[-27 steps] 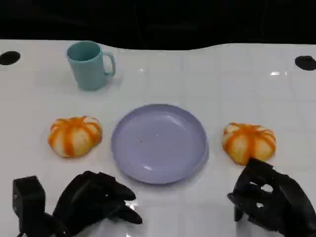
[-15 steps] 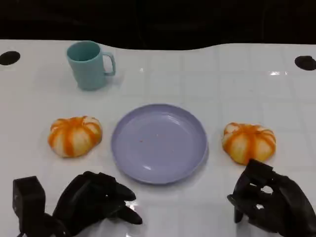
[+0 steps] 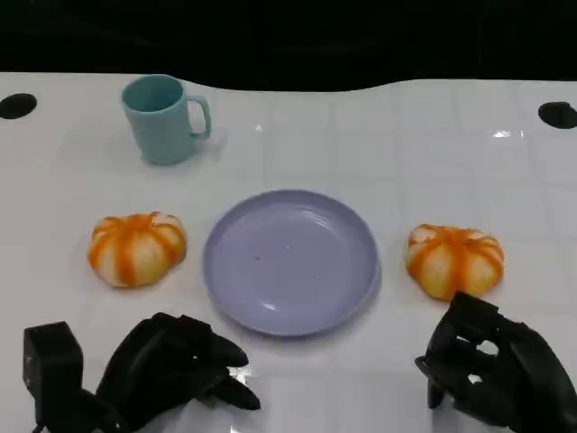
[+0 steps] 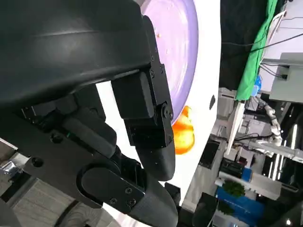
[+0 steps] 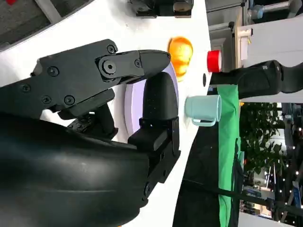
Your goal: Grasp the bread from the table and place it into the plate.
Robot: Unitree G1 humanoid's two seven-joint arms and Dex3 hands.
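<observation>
So far nothing has been done: the plate (image 3: 289, 262) lies bare on the bench (image 3: 433, 153), with one bread (image 3: 137, 248) at its left and another bread (image 3: 454, 260) at its right. The right hand (image 3: 491, 370), right by the latter, is nearly closed and holds nothing; the left hand (image 3: 171, 370) is loosely spread and also empty.

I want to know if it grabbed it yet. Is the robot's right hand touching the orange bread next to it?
Cannot tell. In the head view the right hand has its fingers overlapping the bread's near edge, with no clear gap or contact.
</observation>
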